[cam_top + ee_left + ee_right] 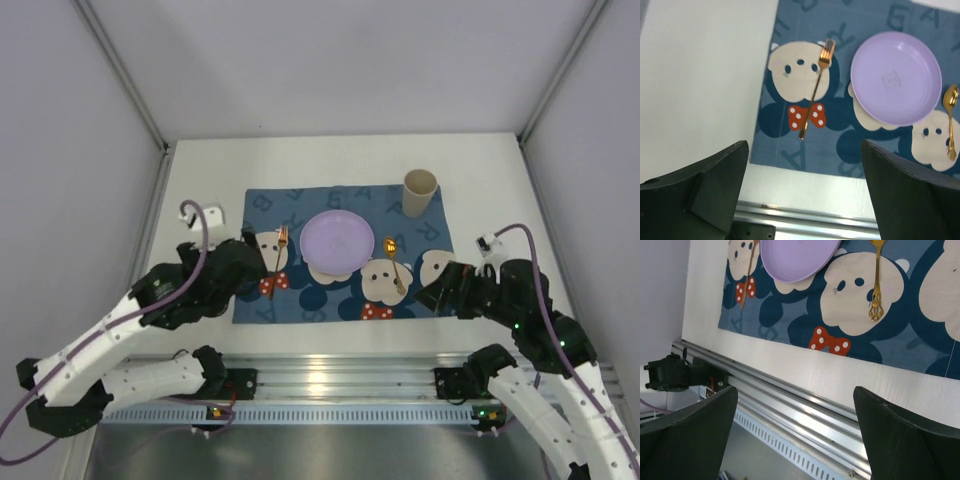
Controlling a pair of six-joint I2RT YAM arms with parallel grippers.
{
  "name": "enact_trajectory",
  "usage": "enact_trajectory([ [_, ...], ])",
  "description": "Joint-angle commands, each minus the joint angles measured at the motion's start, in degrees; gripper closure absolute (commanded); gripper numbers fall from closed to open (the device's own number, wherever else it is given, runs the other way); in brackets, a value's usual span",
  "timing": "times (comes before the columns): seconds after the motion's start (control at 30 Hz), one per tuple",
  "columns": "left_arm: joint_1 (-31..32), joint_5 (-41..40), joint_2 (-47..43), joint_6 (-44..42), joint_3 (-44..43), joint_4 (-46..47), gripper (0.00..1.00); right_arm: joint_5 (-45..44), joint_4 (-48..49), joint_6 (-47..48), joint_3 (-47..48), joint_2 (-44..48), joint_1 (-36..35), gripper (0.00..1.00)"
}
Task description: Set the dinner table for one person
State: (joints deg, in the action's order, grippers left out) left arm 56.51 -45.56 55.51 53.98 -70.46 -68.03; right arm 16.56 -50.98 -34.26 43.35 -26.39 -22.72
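Left tool (pixel 804 144) and right tool (pixel 795 390) gape empty above the dinner table (pixel 300 160), its rail (pixel 330 375) running left to right.

Bright, even light is flooding the scene, shadows are falling faint, the aluminium rail (pixel 805 412) is glaring white, and the close left fingers (pixel 705 192) are showing slightly soft.

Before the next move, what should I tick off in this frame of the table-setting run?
1. The left fingers are open and empty: ok.
2. The right fingers are open and empty: ok.
3. The fork lies flat on the placemat, left of the plate and not touching it: ok.
4. The spoon lies on the placemat, right of the plate: ok.
5. The cup stands upright at the placemat's far right corner: ok.
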Motion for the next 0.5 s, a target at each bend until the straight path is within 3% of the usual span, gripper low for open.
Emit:
enact_trajectory([
  [0.0, -0.1, -10.2, -10.5, 3.3, 4.5, -4.2, 0.02, -2.9, 3.1, -3.1, -0.3, 5.6, -0.2, 0.00],
  [0.13, -0.1, -13.1, -21.3, -2.4, 7.2, 0.0, 0.02, -5.6, -1.2, -5.2, -1.2, 7.8, -0.2, 0.00],
  [0.47, -0.1, -12.7, -16.5, -2.5, 7.3, -4.0, 0.01, -8.5, -8.6, -5.8, -2.0, 7.7, -0.2, 0.00],
])
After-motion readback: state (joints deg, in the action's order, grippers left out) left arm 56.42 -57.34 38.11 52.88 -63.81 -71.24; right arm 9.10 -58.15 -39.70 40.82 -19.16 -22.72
